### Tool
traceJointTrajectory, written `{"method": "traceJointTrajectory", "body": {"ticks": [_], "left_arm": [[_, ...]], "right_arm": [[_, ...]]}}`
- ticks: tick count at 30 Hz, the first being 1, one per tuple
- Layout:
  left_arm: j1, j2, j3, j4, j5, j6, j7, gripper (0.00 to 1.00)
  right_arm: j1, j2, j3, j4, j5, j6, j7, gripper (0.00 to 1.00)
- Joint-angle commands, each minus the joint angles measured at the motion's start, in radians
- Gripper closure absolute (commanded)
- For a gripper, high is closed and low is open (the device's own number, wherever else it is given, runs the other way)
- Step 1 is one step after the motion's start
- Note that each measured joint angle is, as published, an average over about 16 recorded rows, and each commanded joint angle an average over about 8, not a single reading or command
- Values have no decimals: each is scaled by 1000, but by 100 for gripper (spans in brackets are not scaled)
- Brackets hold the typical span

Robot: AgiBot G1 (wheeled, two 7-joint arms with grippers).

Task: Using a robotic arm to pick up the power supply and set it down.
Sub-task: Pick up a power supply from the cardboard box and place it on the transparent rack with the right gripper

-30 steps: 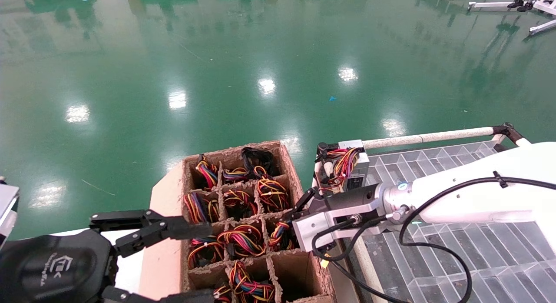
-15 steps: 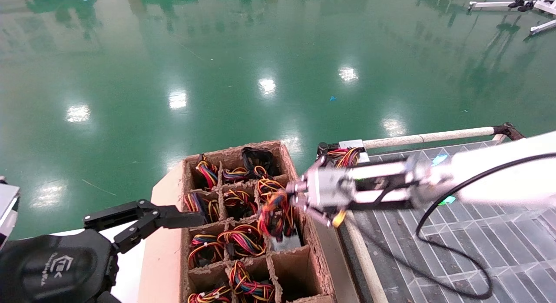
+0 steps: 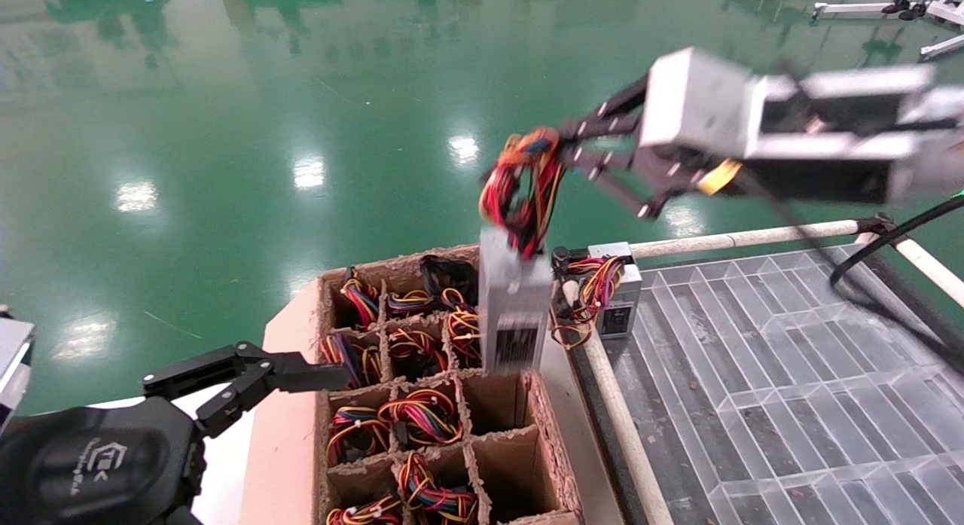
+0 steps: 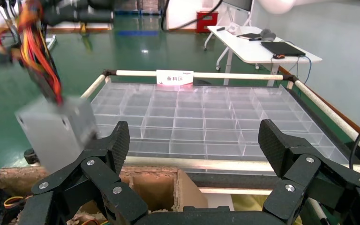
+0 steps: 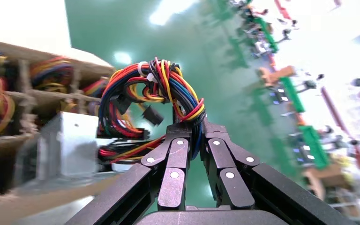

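With the black right gripper [image 3: 561, 160] clamped on the wire loop, carry the hanging grey metal power supply [image 3: 515, 314] slowly from above the divided cardboard box [image 3: 553, 465] to the clear grid tray [image 3: 761, 404]; left gripper [image 4: 192, 154] idles open beside the box.

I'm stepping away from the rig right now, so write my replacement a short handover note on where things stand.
Right gripper: shut on the wire bundle of the power supply, which hangs from it above the divided cardboard box, clear of its cell.
Left gripper: open, idle beside the box, holding nothing.
Done: unit gripped and lifted out.
Left: carry it to the clear grid tray, where another power supply already stands at the far-left corner, set it down, release.
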Motion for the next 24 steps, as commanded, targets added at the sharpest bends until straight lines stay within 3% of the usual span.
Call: {"method": "traceJointTrajectory", "body": {"ticks": [1,14,24], "left_arm": [[0,0,0,0,0,0,0,0],[0,0,1,0,0,0,0,0],[0,0,1,0,-1,0,1,0]], "right_arm": [[10,22,17,21,10,6,15,100],[78,154,55,-61,-4,-43,-55,100],[27,209,55,-150,15,-100,-134,100]]}}
